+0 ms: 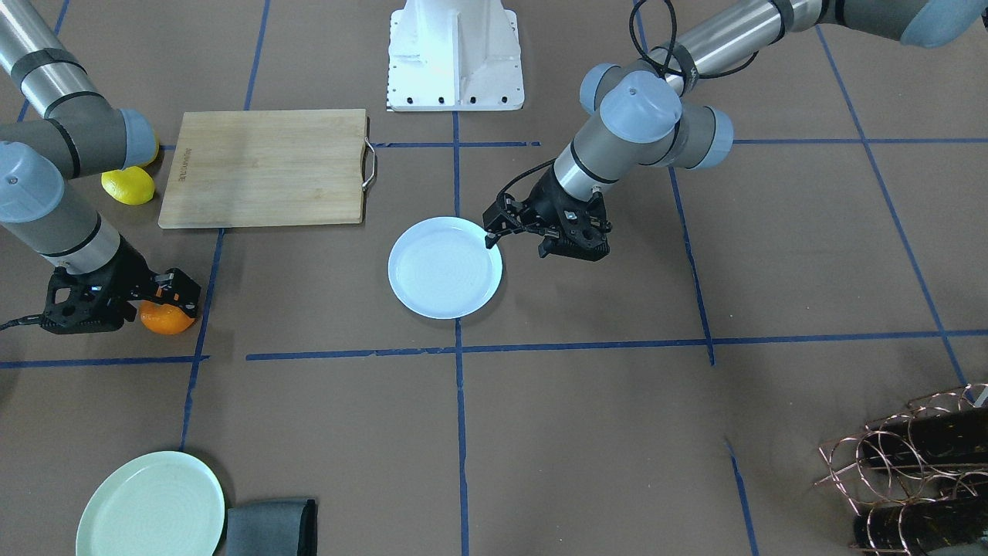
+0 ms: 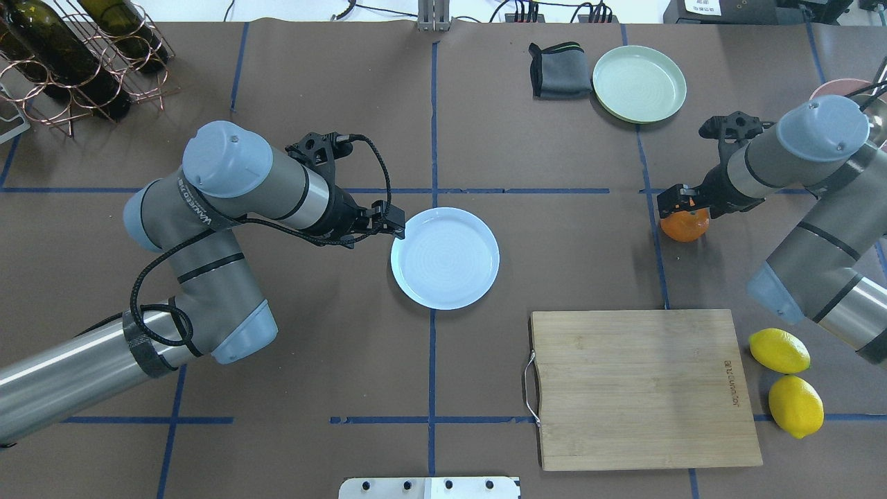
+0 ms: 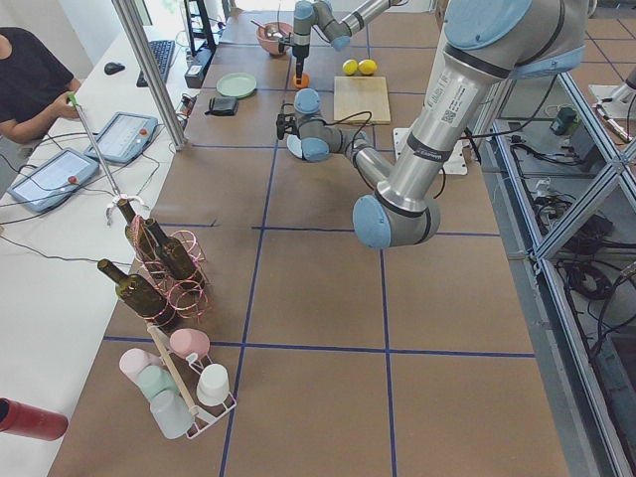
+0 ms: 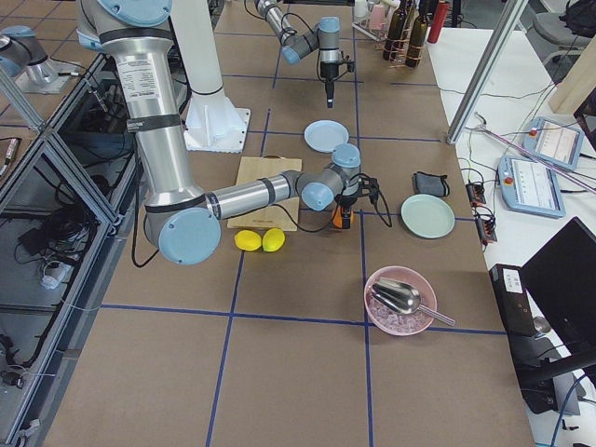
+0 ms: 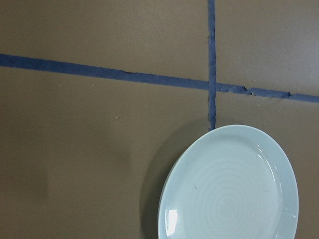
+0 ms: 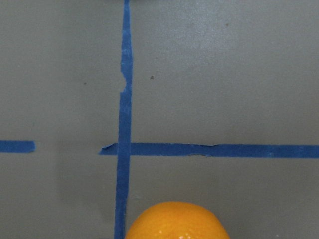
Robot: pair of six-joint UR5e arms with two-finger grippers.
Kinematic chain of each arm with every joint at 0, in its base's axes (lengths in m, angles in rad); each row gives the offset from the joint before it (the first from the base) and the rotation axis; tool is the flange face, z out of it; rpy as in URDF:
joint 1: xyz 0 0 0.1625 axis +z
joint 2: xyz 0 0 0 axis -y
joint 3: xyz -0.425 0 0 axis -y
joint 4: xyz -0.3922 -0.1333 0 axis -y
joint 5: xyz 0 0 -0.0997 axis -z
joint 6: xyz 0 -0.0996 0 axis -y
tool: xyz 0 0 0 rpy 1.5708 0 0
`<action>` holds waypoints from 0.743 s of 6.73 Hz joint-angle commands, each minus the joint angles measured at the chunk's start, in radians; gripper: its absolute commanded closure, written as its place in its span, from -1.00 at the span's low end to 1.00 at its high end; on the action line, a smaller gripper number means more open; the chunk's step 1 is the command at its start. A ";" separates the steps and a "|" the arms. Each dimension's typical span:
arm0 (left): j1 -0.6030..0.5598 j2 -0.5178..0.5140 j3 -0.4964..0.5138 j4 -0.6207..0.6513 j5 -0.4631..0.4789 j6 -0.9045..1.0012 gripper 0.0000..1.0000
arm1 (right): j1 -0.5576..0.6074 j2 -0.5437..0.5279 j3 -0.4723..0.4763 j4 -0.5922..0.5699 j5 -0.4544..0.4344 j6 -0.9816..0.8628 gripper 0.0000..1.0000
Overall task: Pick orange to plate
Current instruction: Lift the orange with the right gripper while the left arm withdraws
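Observation:
The orange (image 1: 164, 320) (image 2: 684, 227) rests on the brown table beside a blue tape line. My right gripper (image 1: 176, 292) (image 2: 682, 204) points down right over it, open, with its fingers around the fruit's upper part. In the right wrist view the orange (image 6: 177, 221) peeks in at the bottom edge and no fingers show. The pale bluish-white plate (image 1: 444, 266) (image 2: 445, 258) (image 5: 229, 189) lies mid-table with nothing on it. My left gripper (image 1: 492, 235) (image 2: 397, 227) is open and empty, its tip at the plate's rim on the robot's left side.
A wooden cutting board (image 2: 641, 388) lies between plate and orange, nearer the robot, with two lemons (image 2: 779, 350) beside it. A mint-green plate (image 2: 639, 83) and grey cloth (image 2: 558, 69) sit at the far edge. A bottle rack (image 2: 69, 55) stands far left, a pink bowl (image 4: 400, 300) far right.

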 commanded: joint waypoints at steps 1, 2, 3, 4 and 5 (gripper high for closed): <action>-0.025 0.088 -0.080 0.000 0.002 0.012 -1.00 | -0.004 -0.005 0.003 0.007 0.007 0.027 -0.95; -0.063 0.134 -0.125 0.003 -0.002 0.044 -1.00 | -0.004 -0.011 0.011 0.007 0.013 0.033 -0.63; -0.082 0.186 -0.154 0.003 -0.004 0.102 -1.00 | -0.004 -0.011 0.011 0.007 0.021 0.039 0.08; -0.105 0.220 -0.177 0.003 -0.009 0.137 -1.00 | -0.004 -0.013 0.014 0.007 0.025 0.053 0.90; -0.122 0.266 -0.206 0.004 -0.009 0.182 -1.00 | -0.004 0.002 0.061 -0.011 0.072 0.058 1.00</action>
